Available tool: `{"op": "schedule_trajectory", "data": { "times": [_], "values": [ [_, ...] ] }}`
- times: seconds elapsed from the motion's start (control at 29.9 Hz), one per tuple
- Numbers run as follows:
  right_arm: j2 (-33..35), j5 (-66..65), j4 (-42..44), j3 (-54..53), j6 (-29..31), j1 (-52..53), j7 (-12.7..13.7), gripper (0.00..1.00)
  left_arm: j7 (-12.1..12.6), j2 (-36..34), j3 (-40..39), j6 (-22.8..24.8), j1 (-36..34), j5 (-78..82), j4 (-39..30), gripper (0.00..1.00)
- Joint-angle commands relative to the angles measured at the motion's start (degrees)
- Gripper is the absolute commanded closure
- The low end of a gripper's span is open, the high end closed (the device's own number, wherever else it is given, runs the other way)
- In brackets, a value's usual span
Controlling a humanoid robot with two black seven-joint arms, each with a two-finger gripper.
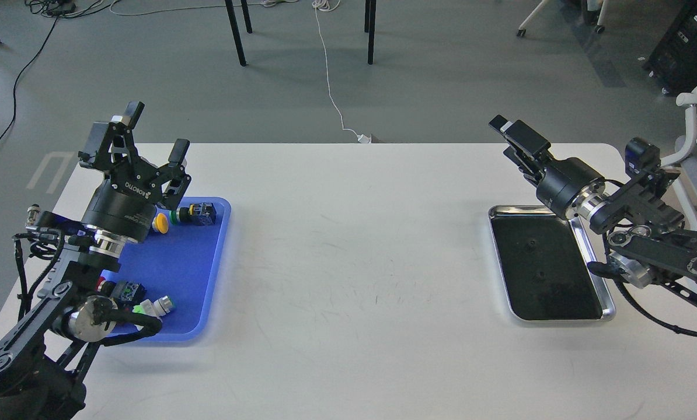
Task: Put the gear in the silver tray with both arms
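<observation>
The silver tray point(592, 259) lies on the right side of the white table, and its black floor shows only two small dark spots. I cannot make out a gear anywhere. My right gripper point(509, 131) is raised above and behind the tray's far edge, pointing up and to the left. It is seen side-on, so its fingers cannot be told apart, and nothing shows in it. My left gripper point(153, 131) is open and empty, held above the far left corner of the blue tray point(199, 274).
The blue tray holds a yellow push button point(160, 222), a green and black switch point(198, 213), a black and green part point(128, 290) and a white and green part point(157, 305). Chair legs and cables lie on the floor beyond the table point(360, 262).
</observation>
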State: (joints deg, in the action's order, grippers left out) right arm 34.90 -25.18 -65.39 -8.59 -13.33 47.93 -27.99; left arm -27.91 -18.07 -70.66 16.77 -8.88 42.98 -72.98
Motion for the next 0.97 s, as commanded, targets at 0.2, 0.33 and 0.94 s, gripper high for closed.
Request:
{"op": "schedule_trajectory", "data": {
  "times": [0.2, 0.33, 0.94],
  "values": [
    [-6.5, 16.1, -1.8, -13.6, 0.5, -9.4, 0.0, 0.01, 1.0, 2.9, 0.8, 0.0, 3.8, 0.3, 0.5, 0.02],
    [-5.9, 17.6, -4.0, -14.9, 2.5, -11.4, 0.0, 0.01, 8.6, 3.4, 1.0, 0.7, 4.0, 1.1, 1.0, 0.02],
    [-3.5, 20.5, -4.5, -16.0, 13.9, -14.7, 0.0, 0.01, 6.1, 6.0, -0.9, -0.2, 2.7, 4.1, 4.8, 0.02]
  ]
}}
